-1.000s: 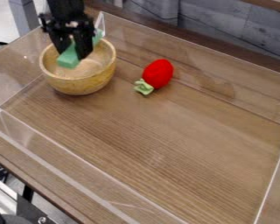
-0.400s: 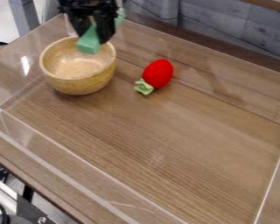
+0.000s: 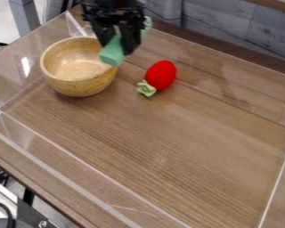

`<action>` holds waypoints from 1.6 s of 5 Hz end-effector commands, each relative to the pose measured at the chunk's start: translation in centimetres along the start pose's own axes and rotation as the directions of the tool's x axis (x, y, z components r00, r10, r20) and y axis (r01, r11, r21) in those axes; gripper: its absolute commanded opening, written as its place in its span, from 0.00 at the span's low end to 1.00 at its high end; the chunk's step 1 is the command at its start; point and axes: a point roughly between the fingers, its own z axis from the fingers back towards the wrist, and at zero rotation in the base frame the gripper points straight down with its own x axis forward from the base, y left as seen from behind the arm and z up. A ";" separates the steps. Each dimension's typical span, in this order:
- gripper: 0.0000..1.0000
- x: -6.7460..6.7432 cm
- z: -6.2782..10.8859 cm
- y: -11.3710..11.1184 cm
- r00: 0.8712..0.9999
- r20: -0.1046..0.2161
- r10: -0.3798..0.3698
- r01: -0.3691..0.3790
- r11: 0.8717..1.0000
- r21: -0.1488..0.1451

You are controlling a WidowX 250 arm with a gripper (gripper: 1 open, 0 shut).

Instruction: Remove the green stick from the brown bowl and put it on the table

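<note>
Since a moment ago the pincer (image 3: 118, 39) has carried the green stick (image 3: 113, 52) up out of the brown bowl (image 3: 79, 66) and across to the right, so the stick now hangs in the air just past the bowl's right rim, between the bowl and the red strawberry toy (image 3: 160, 75). Nearest to me the wood-grain surface (image 3: 169, 151) lies bare inside its low clear plastic walls (image 3: 38, 169). Further back the strawberry toy rests on the surface, its small green leaf toward the front. To its left the bowl sits with its pale inside showing. Above and behind it, the dark pincer points downward, partly open, with its fingers closed on the stick's middle, the stick tilted.
</note>
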 end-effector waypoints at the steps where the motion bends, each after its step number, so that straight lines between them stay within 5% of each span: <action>1: 0.00 -0.1 0.8 -1.2 0.998 0.050 -0.026 0.024 0.999 0.025; 8: 0.00 -2.0 -1.6 -3.7 0.994 0.025 -0.109 0.107 0.993 0.045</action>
